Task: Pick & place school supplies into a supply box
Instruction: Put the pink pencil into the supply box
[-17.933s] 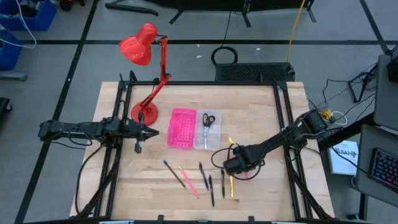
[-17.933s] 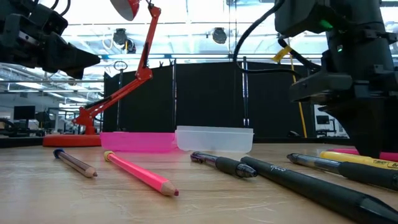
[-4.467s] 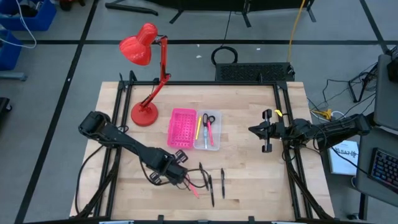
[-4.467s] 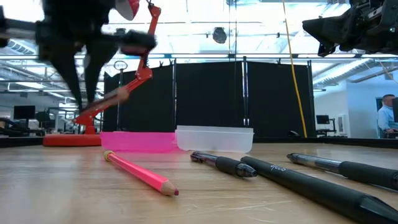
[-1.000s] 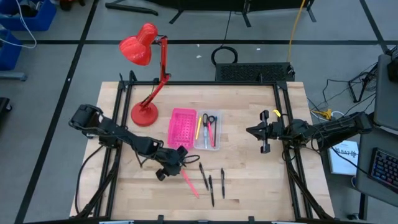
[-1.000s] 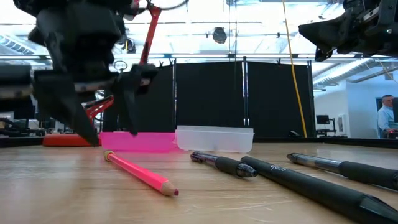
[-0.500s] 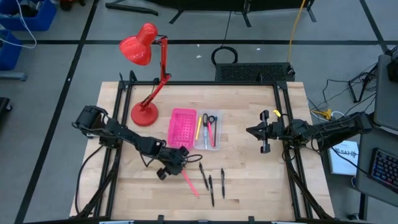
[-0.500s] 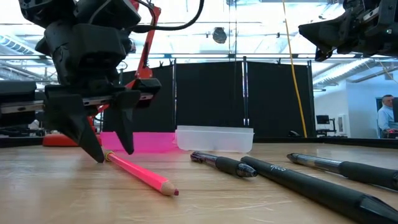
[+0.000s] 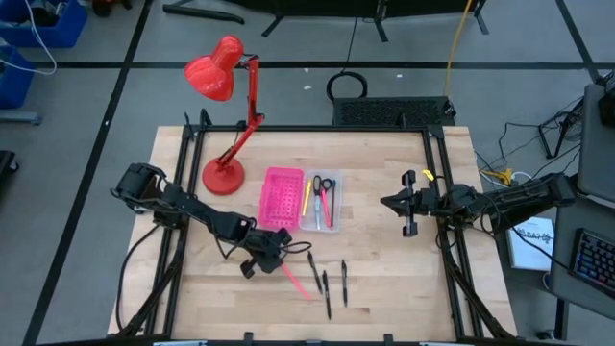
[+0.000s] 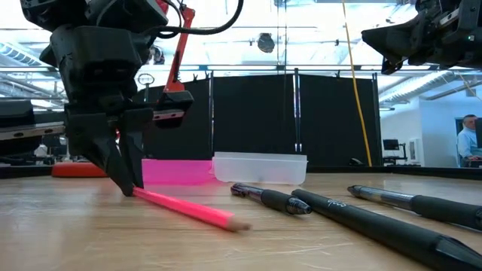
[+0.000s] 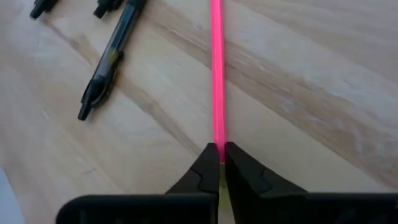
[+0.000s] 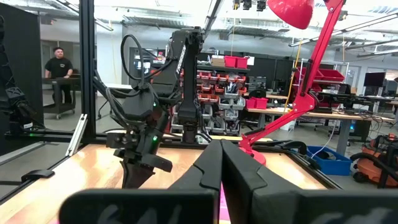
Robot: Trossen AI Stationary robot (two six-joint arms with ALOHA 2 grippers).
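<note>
Pink pencil is pinched at its blunt end by the left gripper, jaws shut tight on it, near the worktop's front edge just in front of the pink tray. In the low view the pencil slants down, its tip near or on the wood. The box, clear plastic beside the pink tray toward the middle of the worktop, already holds scissors and 3 thin pens or pencils. 3 black pens lie loose beside the gripper, toward the front edge. The right gripper waits by the right edge, jaws together on nothing.

Risk, as I judge it: the hold is at the very end, so the long free length could swing or slip out during the lift. The tip might also drag and knock the nearest pen, or the pencil could land in the pink tray, which adjoins the box.
</note>
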